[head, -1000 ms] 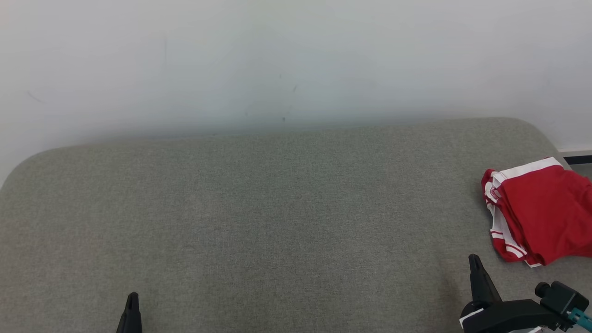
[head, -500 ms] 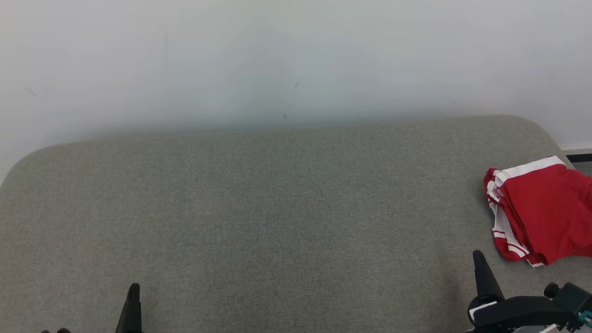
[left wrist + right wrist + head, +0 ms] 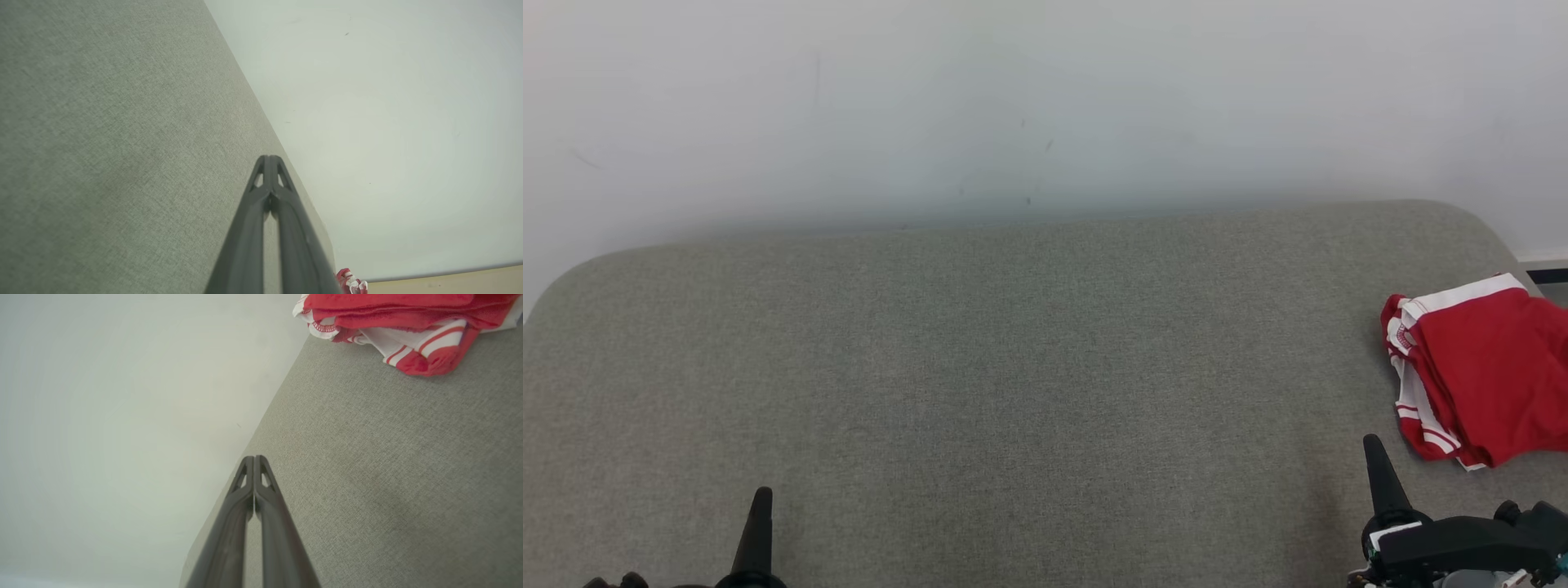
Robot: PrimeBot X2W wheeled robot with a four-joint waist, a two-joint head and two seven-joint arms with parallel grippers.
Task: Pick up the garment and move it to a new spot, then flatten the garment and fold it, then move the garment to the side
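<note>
So both pincers were shut with nothing in them. The left pincer (image 3: 269,163) had its two dark fingers pressed together right to the tips, and in its wrist view they hung over bare grey fabric-covered tabletop (image 3: 1013,367), touching nothing as far as I could tell. Same deal for the right pincer (image 3: 254,461): fingers closed flush against each other, no cloth between them.

The garment (image 3: 1486,367), a red shirt-looking thing with white trim and red-and-white striped cuffs, sat folded up in a bundle just ahead of the right pincer and off to its right, near it but apart from it. It lay by the tabletop's right edge, and part of it ran out of the head view. From the left pincer it was well apart, way across the tabletop, showing as a small red scrap low in that wrist view.

Between the two pincers there was just plain grey fabric. Beyond their fingertips the tabletop ended at a plain white wall (image 3: 1045,106), and a strip of beige floor (image 3: 449,281) showed past the far corner.
</note>
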